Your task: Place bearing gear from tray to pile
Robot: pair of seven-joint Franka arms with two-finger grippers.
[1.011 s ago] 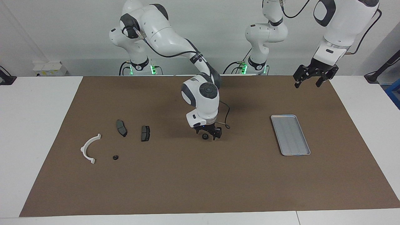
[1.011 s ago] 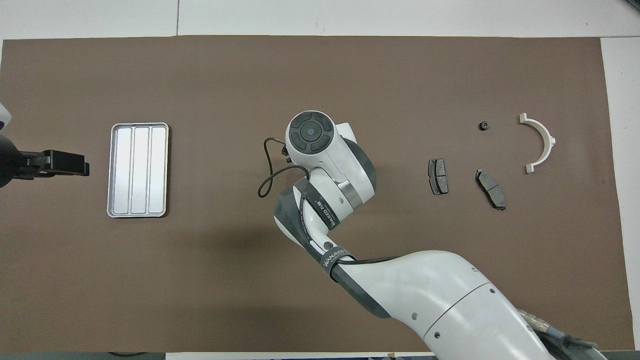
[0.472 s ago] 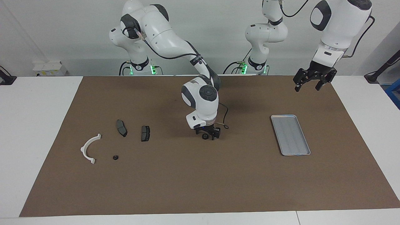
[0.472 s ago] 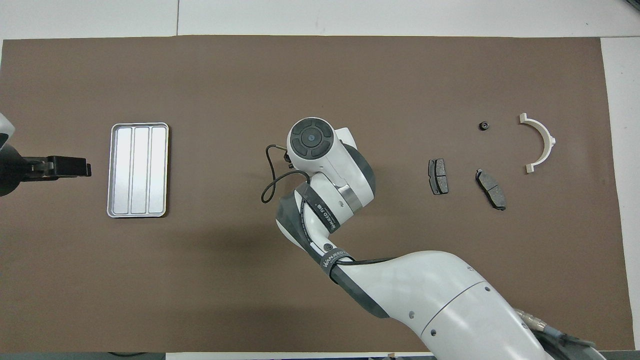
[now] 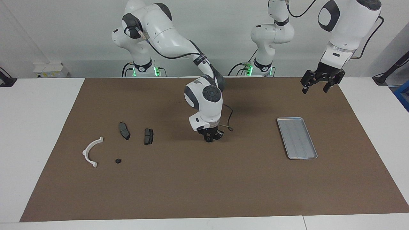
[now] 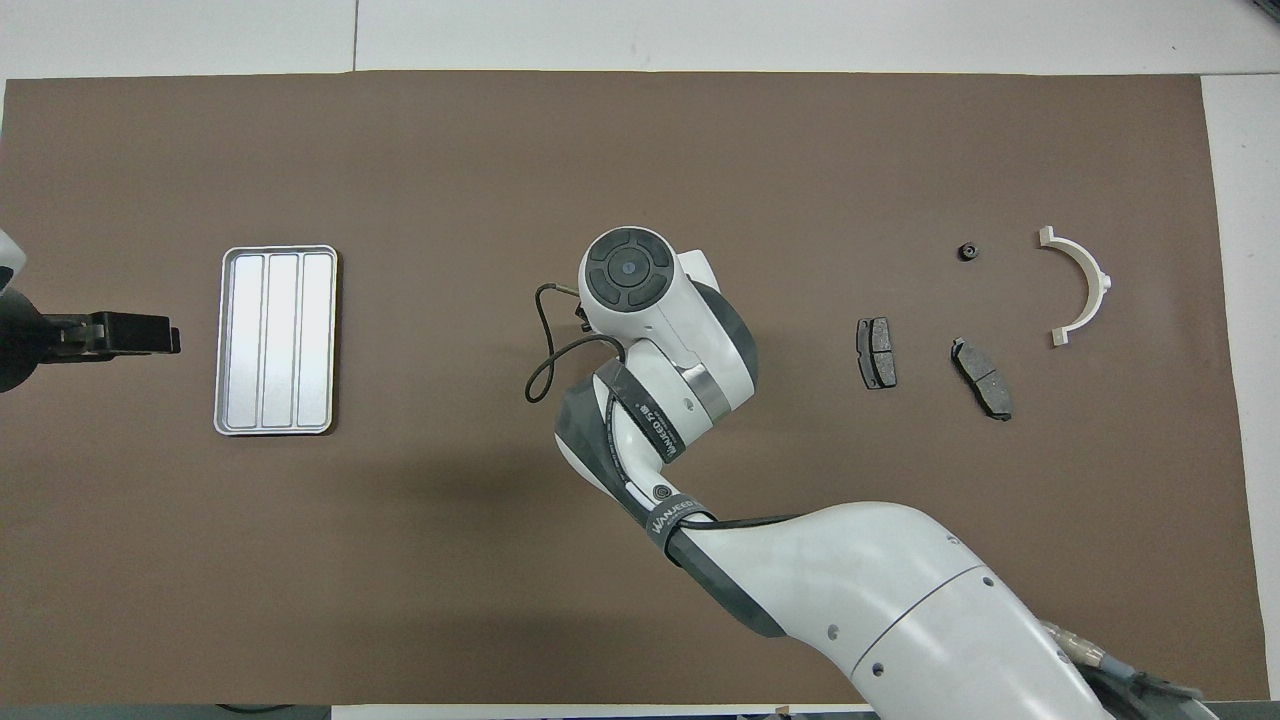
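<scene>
Facing view: right gripper [image 5: 209, 139] is down at the brown mat [image 5: 204, 191] near the table's middle, between the tray [image 5: 297, 137] and the pile, its fingers drawn in around a small dark bearing gear [image 5: 209, 140] that sits at mat level; whether the gear is lifted clear of the mat cannot be told. Right arm reaches in from its base and bends steeply down at the wrist, a black cable looping beside it. Overhead view hides that gripper and the gear under the arm's white wrist housing. Left gripper [image 5: 315, 87] hangs in the air over the mat edge toward the left arm's end of the table, about as far from the robots as the tray, fingers spread open and holding nothing; this arm waits. Tray lies flat on the mat, silver, ribbed floor bare. The pile sits toward the right arm's end of the table: white half-ring bracket [image 5: 91, 152], two dark grey brake pads, one [image 5: 124, 130] beside the other [image 5: 148, 136], all apart from each other. A second small dark gear [image 5: 118, 161] rests on the mat near the bracket, farther from the robots than the brake pads.
</scene>
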